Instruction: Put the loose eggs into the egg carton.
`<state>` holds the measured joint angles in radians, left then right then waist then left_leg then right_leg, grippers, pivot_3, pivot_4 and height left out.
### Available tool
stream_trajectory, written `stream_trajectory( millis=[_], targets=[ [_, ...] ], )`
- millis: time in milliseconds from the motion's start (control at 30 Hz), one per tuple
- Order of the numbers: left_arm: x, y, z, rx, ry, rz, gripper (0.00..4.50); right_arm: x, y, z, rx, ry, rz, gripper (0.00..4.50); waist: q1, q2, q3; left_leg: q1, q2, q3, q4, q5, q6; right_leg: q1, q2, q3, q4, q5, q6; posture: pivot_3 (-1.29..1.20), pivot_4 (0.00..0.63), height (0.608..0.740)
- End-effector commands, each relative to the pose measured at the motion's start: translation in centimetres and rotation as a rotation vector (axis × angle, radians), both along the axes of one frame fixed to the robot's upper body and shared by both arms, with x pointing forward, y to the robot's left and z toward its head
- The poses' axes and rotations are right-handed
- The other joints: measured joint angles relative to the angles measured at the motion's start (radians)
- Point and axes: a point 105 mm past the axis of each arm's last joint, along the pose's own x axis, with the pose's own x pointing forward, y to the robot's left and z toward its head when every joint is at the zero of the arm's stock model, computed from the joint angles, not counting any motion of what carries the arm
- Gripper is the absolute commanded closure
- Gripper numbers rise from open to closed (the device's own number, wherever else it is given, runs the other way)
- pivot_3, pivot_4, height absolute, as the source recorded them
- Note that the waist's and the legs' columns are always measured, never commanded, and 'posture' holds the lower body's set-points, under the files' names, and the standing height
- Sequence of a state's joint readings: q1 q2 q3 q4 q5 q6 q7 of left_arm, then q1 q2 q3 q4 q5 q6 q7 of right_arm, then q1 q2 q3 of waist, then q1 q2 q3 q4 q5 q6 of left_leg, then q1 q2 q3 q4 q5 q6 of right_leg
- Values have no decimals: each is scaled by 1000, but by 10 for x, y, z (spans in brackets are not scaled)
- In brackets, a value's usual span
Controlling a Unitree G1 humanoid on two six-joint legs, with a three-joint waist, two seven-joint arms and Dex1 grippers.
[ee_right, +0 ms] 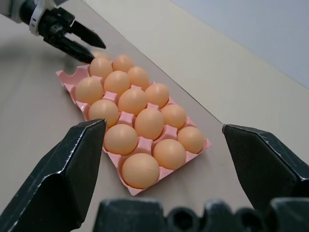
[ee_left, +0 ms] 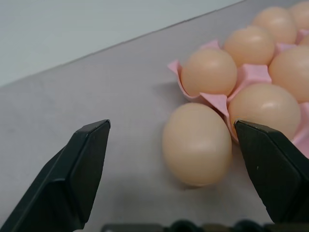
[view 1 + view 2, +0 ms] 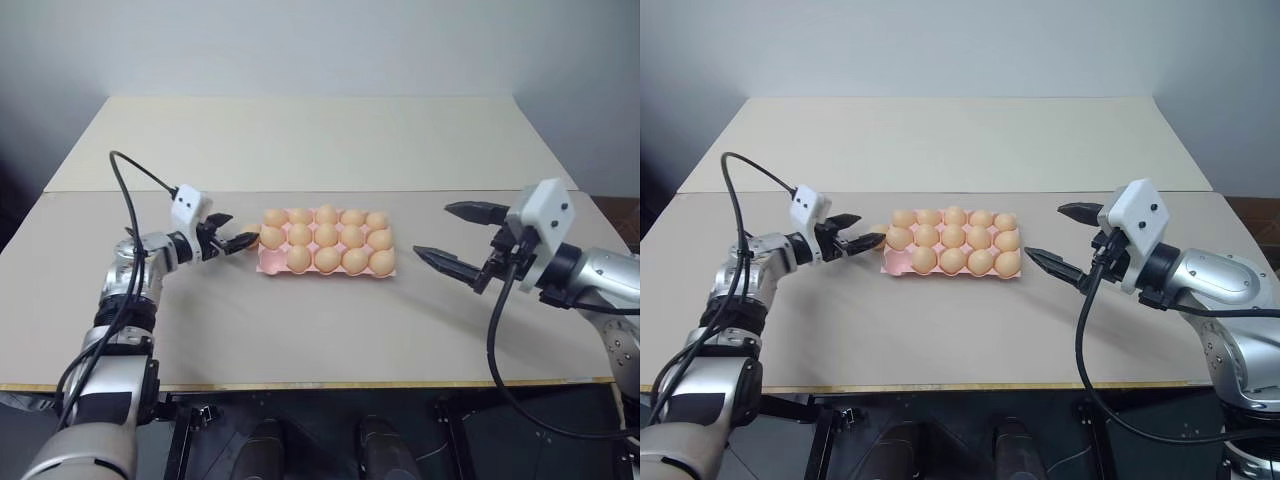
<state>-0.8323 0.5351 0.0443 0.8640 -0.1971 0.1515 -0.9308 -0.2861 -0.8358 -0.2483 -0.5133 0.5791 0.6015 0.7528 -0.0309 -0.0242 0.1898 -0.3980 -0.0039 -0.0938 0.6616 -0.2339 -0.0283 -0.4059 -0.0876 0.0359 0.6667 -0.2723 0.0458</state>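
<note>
The egg carton (image 3: pixel 268 264), a pale pink tray, lies mid-table with eggs in nearly all its cups; the near-left corner cup is bare. One loose egg (image 2: pixel 195 145) rests on the table against the carton's left edge. My left gripper (image 3: pixel 236 234) is open and low beside the carton, one finger on each side of that egg without touching it. The same egg (image 1: pixel 99 54) and the left gripper (image 1: pixel 72 36) show in the right wrist view. My right gripper (image 3: pixel 434 230) hangs open and empty above the table, right of the carton.
The beige table (image 3: pixel 300 330) has a near edge running across the view. A second table top (image 3: pixel 300 140) butts against it behind the carton. A black cable (image 3: pixel 125 210) loops over the left arm, and another hangs from the right arm.
</note>
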Motion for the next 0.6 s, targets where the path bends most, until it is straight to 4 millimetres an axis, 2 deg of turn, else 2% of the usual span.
stream_trajectory(
  millis=[33,367,467,600],
  targets=[
    [8,-4,13,13,-52,-7,30,-6,-1,12,10,-47,1,0,1,0,0,0,0,0,0,0,0,0,0,0,0,0,0,0,150,740],
    [12,-8,12,8,-43,-13,30,-5,-1,15,14,-55,-7,0,0,0,0,0,0,0,0,0,0,0,0,0,0,0,0,0,150,740],
    [10,-6,7,29,-26,-21,638,-4,0,15,15,-59,-9,0,0,0,0,0,0,0,0,0,0,0,0,0,0,0,0,0,150,740],
    [8,-1,7,41,-34,-16,1992,-4,1,16,21,-65,-14,0,-2,0,0,0,0,0,0,0,0,0,0,0,0,0,0,0,150,740]
  ],
)
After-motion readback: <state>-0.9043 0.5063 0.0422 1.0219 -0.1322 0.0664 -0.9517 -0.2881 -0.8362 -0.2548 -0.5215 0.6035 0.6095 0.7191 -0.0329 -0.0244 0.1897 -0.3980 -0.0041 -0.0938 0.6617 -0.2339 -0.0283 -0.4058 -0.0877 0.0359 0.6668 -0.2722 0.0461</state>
